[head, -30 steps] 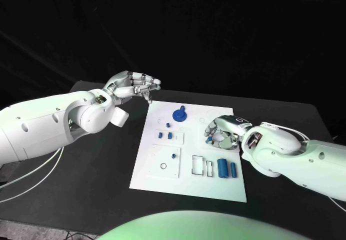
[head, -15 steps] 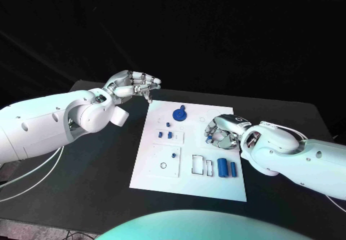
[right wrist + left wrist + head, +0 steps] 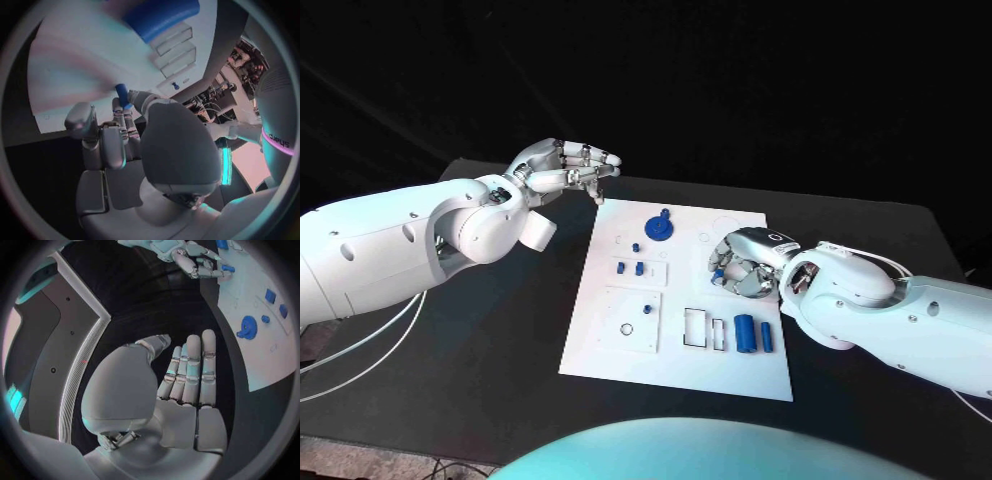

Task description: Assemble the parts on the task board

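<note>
Since the earlier frames the right hand (image 3: 744, 262) has barely moved over the task board (image 3: 678, 360), while the left hand (image 3: 568, 168) has stayed put off the board's far left corner. The loose pieces on the board lie where they did.

The right hand pinches a small blue peg (image 3: 122, 95) between its fingers, the rest of the fingers curled in around it; in the right wrist view the peg pokes out beyond the fingertips toward the white plate, its long axis running roughly along the fingers. Which hole it is meant for I cannot tell from these pictures. The hand hovers over the board's right-hand strip, with the blue gear (image 3: 659, 230) off to its left, toward the far side, and the two blue cylinders (image 3: 754, 334) just beside the empty outlined slots on the near side.

The left hand holds nothing: its fingers lie pressed together and fairly straight, thumb tucked alongside, well apart from every part. So the right hand is plainly the nearer one, and the coming move likely turns on tipping the peg upright over its seat before pressing down.
</note>
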You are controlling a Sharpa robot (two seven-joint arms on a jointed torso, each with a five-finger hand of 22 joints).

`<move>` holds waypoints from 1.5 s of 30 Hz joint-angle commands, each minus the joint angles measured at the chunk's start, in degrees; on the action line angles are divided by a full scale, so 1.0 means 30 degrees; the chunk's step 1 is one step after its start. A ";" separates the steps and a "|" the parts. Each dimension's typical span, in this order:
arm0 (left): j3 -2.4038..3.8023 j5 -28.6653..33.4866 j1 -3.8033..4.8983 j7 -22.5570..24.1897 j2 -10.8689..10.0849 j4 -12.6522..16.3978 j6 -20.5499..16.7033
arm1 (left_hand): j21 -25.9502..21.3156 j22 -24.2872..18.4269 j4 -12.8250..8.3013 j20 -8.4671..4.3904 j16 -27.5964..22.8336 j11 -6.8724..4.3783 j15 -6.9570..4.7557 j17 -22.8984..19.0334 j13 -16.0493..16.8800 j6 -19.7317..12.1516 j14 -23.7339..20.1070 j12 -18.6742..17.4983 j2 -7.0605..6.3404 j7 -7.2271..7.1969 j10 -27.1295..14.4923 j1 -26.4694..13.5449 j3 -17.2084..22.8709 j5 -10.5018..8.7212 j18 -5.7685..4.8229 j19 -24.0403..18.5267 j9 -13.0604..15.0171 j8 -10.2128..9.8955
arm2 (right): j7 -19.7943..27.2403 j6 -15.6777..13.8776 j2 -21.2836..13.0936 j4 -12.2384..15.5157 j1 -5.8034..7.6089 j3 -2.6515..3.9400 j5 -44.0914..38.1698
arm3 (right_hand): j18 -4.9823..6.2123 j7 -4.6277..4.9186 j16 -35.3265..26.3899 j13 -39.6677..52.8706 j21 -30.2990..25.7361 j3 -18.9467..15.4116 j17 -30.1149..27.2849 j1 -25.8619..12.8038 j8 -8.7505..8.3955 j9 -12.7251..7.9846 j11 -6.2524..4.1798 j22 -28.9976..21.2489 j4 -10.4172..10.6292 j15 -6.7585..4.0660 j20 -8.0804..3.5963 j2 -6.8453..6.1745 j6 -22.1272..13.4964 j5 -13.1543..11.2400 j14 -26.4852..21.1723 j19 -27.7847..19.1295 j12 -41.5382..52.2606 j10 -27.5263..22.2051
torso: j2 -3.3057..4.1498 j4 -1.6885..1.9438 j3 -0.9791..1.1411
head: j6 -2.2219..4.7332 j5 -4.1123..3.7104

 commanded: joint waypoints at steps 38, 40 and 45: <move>0.0011 0.0025 0.0017 0.0133 -0.0005 0.0026 0.0254 | -0.0080 -0.0046 0.0020 0.0092 -0.0093 0.0024 0.0043 -0.0012 -0.0027 -0.0164 -0.0099 -0.0018 0.0031 0.0054 -0.0102 -0.0167 -0.0144 0.0029 0.0282 0.0030 -0.0034 0.0126 | 0.0018 -0.1236 0.0003 0.0124 -0.0106 -0.0059 -0.0741 | -0.0245 -0.0187 0.0333 0.0262 0.1220 0.2267 0.0384 -0.0277 0.0725 0.0960 -0.0431 0.0849 -0.1816 -0.0432 -0.0328 0.1225 0.0651 -0.2529 0.0536 0.0597 -0.0210 0.2347 | -0.0009 0.0011 0.0012 | -0.0120 -0.0002; 0.0011 0.0025 0.0016 0.0133 -0.0001 0.0023 0.0254 | -0.0080 -0.0046 0.0020 0.0092 -0.0093 0.0024 0.0043 -0.0012 -0.0027 -0.0164 -0.0099 -0.0018 0.0031 0.0054 -0.0102 -0.0167 -0.0144 0.0029 0.0282 0.0030 -0.0034 0.0126 | 0.0044 -0.1327 0.0002 0.0145 -0.0106 -0.0058 -0.0762 | -0.0259 -0.0197 0.0361 0.0286 0.1298 0.2307 0.0433 -0.0265 0.0791 0.1024 -0.0453 0.0904 -0.1971 -0.0450 -0.0348 0.1231 0.0694 -0.2587 0.0550 0.0620 -0.0208 0.2457 | -0.0013 0.0011 0.0011 | -0.0121 -0.0004; 0.0010 0.0024 0.0015 0.0136 0.0006 0.0020 0.0247 | -0.0102 -0.0065 0.0047 0.0096 -0.0088 0.0028 0.0047 -0.0008 -0.0025 -0.0185 -0.0098 0.0008 0.0069 0.0057 -0.0124 -0.0173 -0.0147 0.0033 0.0282 0.0046 -0.0036 0.0142 | 0.0150 -0.1551 -0.0033 0.0302 -0.0106 -0.0056 -0.0814 | -0.0283 -0.0221 0.0389 0.0346 0.1447 0.2358 0.0473 -0.0261 0.0940 0.1165 -0.0505 0.1014 -0.2299 -0.0495 -0.0392 0.1226 0.0797 -0.2623 0.0561 0.0658 -0.0198 0.2703 | -0.0004 0.0000 0.0008 | -0.0120 0.0011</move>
